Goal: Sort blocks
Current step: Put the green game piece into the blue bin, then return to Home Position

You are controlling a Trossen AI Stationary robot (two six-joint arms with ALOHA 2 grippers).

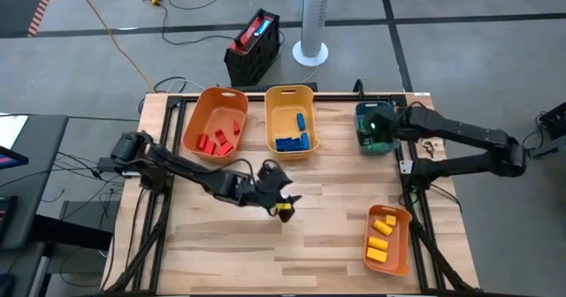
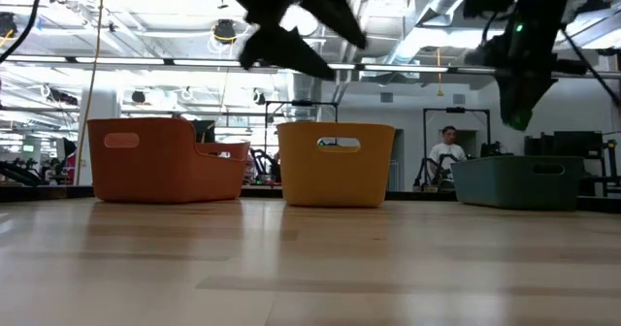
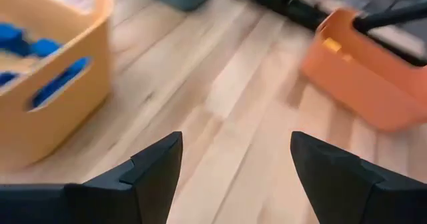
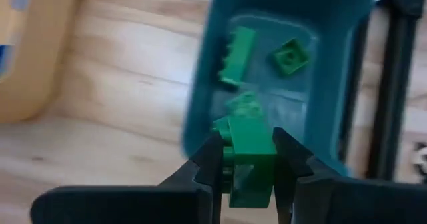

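My right gripper [image 4: 248, 163] is shut on a green block [image 4: 250, 154] and hangs over the teal bin [image 1: 364, 111] at the table's far right. Several green blocks [image 4: 235, 54] lie on that bin's floor. My left gripper [image 3: 233, 171] is open and raised above the table's middle [image 1: 281, 200], with nothing between its fingers in the left wrist view. A small yellow thing [image 1: 285, 209] shows at its tip in the high view; whether it is a block I cannot tell. Red blocks [image 1: 218, 140], blue blocks [image 1: 292, 141] and yellow blocks [image 1: 382, 233] lie in their bins. My right gripper pinches the green block between its two fingers [image 4: 208, 167], one on each of the block's side faces [image 4: 267, 159]. The fingers come from above, pointing down. The block is lifted clear, above the teal bin's open top.
An orange bin [image 1: 212, 111] and a yellow bin [image 1: 289, 94] stand side by side at the far edge, left of the teal bin. A second orange bin [image 1: 402, 248] sits near the right front corner. Bare wood [image 1: 221, 235] lies at the front. A person [image 2: 447, 151] stands far behind.
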